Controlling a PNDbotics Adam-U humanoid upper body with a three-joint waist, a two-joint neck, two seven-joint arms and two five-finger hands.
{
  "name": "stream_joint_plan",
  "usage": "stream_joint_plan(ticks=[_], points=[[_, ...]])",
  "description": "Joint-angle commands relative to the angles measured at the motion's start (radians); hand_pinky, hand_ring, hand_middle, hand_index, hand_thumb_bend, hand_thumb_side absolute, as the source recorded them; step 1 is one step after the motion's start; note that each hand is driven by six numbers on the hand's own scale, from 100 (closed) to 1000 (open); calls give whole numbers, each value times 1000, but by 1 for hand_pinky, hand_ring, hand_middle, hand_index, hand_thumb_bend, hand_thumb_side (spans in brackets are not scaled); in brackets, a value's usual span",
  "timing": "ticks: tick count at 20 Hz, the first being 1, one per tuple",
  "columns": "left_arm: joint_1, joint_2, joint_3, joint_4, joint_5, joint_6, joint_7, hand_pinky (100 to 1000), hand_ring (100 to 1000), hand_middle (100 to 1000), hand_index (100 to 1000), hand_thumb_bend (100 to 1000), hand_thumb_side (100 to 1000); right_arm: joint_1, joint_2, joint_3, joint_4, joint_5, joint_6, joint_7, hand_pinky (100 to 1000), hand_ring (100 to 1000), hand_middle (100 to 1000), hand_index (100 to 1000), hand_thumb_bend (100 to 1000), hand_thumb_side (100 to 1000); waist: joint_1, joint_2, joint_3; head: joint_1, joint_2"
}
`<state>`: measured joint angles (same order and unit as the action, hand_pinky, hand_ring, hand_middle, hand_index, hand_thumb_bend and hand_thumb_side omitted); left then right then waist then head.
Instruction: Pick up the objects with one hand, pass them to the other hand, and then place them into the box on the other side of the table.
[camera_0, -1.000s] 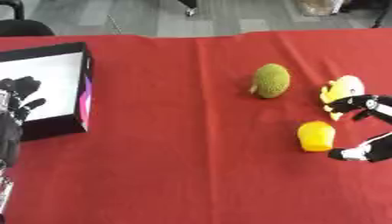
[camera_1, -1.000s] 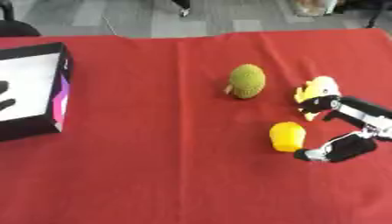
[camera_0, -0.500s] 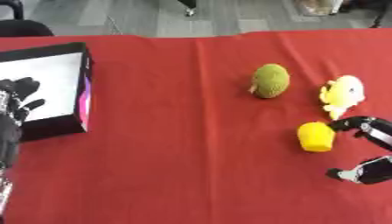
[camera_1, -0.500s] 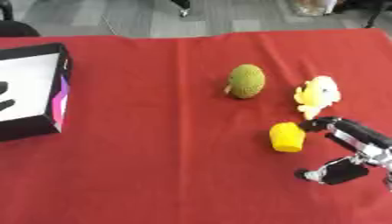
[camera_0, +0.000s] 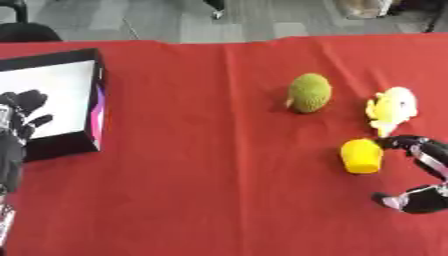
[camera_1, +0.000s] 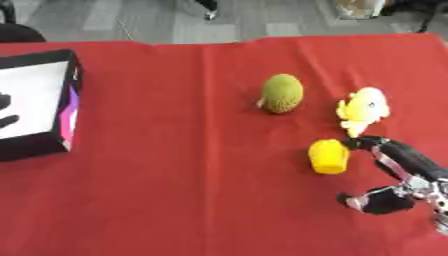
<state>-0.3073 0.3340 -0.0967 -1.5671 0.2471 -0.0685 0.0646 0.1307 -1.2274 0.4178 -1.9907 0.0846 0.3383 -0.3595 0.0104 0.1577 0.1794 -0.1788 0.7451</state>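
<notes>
The right hand (camera_1: 404, 182) hovers at the near right of the red bench (camera_1: 192, 175), fingers (camera_1: 385, 146) spread wide, holding nothing, one fingertip just beside the yellow block (camera_1: 329, 156). Farther off lie a green fruit (camera_1: 283, 93) and a yellow plush (camera_1: 363, 109). The box (camera_0: 54, 107) sits far left, with the left hand (camera_0: 19, 125) open in front of it.

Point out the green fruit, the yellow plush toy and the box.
green fruit (camera_0: 309, 92), left eye view, its middle.
yellow plush toy (camera_1: 363, 107), right eye view, its body.
box (camera_0: 94, 107), left eye view, its right wall.
</notes>
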Motion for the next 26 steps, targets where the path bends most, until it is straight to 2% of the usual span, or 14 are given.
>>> stream_joint_plan(ticks=[1, 6, 15, 18, 26], points=[[-7, 31, -1, -9, -6, -1, -4, 830, 910, 736, 791, 125, 853, -17, -12, 8, -9, 6, 22, -42, 813, 888, 801, 894, 482, 161, -10, -7, 1, -13, -8], [-7, 29, -5, -9, -7, 0, -8, 830, 911, 737, 790, 125, 854, -36, -5, 16, -9, -38, 35, -65, 805, 883, 794, 890, 476, 157, -7, -6, 5, -22, -11], [-12, 21, -7, -11, -5, 0, -10, 830, 912, 738, 791, 125, 852, -46, 12, 26, -9, -61, 64, -39, 804, 870, 779, 869, 466, 140, -3, -4, 14, -24, -9], [-12, 20, -9, -11, -5, 1, -12, 831, 912, 738, 791, 124, 853, -46, 20, 21, -9, -70, 81, -38, 796, 852, 758, 847, 444, 103, -1, -3, 14, -22, -9], [-13, 17, -11, -13, -4, 2, -15, 831, 913, 739, 791, 123, 853, -62, 36, 4, -9, -93, 117, -52, 783, 833, 735, 830, 411, 100, 4, -1, 15, -11, -15]])
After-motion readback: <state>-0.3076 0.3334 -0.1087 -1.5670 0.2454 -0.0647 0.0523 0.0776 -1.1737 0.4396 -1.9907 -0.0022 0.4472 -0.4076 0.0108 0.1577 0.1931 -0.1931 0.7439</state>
